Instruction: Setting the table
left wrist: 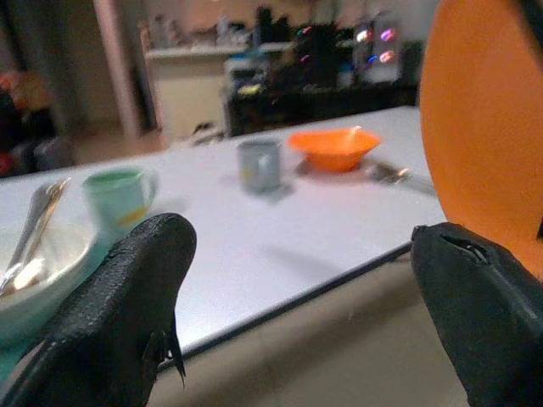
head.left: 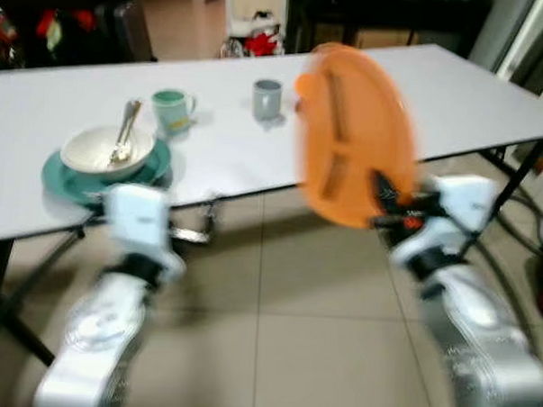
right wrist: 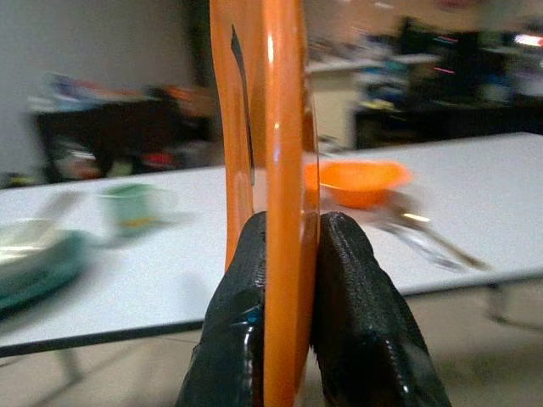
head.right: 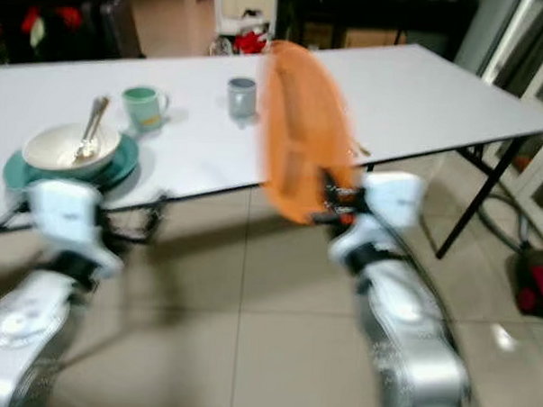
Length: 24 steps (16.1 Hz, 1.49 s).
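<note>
Right gripper [right wrist: 284, 254]: both black fingers pinched on the lower rim of a round orange plastic plate [head.left: 356, 135], one on each face. Plate held on edge, near upright, in the air at the near edge of the long white table [head.left: 456, 94], above the tiled floor [head.left: 293, 331]. Head views blurred.

Left gripper [left wrist: 297, 280]: fingers spread wide, nothing between them, well above the height of the table's near edge, in front of the place setting.

On the table, robot's left: white bowl [head.left: 107, 151] with a metal spoon [head.left: 126, 130] leaning in it, set on a teal plate [head.left: 65, 181]. Just beyond it, a pale green mug [head.left: 172, 109]. Further right, a grey mug [head.left: 267, 100]. Past the grey mug, an orange bowl [left wrist: 333, 148] with cutlery [left wrist: 394, 174] lying beside it; type of cutlery cannot be told.
</note>
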Available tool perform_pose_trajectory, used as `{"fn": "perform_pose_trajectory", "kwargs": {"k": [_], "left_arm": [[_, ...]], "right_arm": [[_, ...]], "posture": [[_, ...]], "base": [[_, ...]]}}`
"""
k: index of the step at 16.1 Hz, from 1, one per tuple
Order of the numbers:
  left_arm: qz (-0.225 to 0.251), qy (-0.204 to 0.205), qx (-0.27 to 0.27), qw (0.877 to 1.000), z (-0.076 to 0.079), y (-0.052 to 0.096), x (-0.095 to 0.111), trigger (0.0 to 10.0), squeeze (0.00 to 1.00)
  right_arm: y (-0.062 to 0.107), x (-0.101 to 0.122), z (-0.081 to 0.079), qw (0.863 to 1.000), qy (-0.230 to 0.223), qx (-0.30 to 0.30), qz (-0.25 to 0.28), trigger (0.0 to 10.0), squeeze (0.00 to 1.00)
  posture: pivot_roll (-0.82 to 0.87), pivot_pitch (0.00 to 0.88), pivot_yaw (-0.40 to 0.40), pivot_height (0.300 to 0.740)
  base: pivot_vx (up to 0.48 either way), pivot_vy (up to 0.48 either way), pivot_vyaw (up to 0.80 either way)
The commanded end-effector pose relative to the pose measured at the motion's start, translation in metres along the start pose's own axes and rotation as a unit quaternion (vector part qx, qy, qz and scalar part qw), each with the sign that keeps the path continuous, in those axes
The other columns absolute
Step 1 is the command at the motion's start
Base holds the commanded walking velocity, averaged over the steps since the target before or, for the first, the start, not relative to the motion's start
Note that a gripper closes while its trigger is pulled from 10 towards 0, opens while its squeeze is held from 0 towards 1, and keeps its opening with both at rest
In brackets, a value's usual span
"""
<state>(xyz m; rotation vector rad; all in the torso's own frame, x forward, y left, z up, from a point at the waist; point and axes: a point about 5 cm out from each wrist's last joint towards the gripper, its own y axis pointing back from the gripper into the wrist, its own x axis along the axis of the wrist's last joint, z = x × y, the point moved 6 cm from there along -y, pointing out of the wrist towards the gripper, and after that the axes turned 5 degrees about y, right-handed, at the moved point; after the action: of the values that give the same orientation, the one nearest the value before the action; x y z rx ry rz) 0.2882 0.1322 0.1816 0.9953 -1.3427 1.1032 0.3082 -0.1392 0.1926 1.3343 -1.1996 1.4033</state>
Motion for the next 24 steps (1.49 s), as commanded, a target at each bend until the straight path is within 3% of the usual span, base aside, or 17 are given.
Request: {"fn": "perform_pose_trajectory", "kwargs": {"k": [1,6,11,18,24], "left_arm": [[0.002,-0.01,0.011,1.0,-0.008,0.0,0.002,10.0,0.0],[-0.002,-0.018,-0.008,1.0,-0.002,-0.002,0.0,10.0,0.0],[-0.023,-0.027,-0.021,0.999,0.0,0.007,-0.007,10.0,0.0],[-0.029,-0.045,-0.021,0.998,-0.001,0.008,-0.009,10.0,0.0],[-0.03,-0.035,-0.004,0.999,-0.006,0.008,-0.01,10.0,0.0]], "right_arm": [[-0.001,0.012,-0.007,1.0,-0.007,0.012,0.022,10.0,0.0],[-0.003,0.013,0.0,0.999,-0.023,0.003,0.022,10.0,0.0],[-0.004,0.01,-0.012,0.998,-0.056,0.042,0.009,10.0,0.0],[-0.007,0.004,-0.012,0.993,-0.097,0.066,-0.015,10.0,0.0],[-0.009,0.003,-0.012,0.993,-0.079,0.079,-0.022,10.0,0.0]], "posture": [[-0.11,0.0,0.009,0.74],[-0.11,0.0,0.02,0.74],[-0.08,0.0,0.038,0.74],[-0.08,0.0,0.033,0.74],[-0.07,0.0,0.016,0.74]], "base": [[0.345,0.0,-0.8],[0.347,0.0,-0.16],[0.345,0.0,0.0],[0.339,0.0,0.0],[0.336,0.0,0.0]]}}
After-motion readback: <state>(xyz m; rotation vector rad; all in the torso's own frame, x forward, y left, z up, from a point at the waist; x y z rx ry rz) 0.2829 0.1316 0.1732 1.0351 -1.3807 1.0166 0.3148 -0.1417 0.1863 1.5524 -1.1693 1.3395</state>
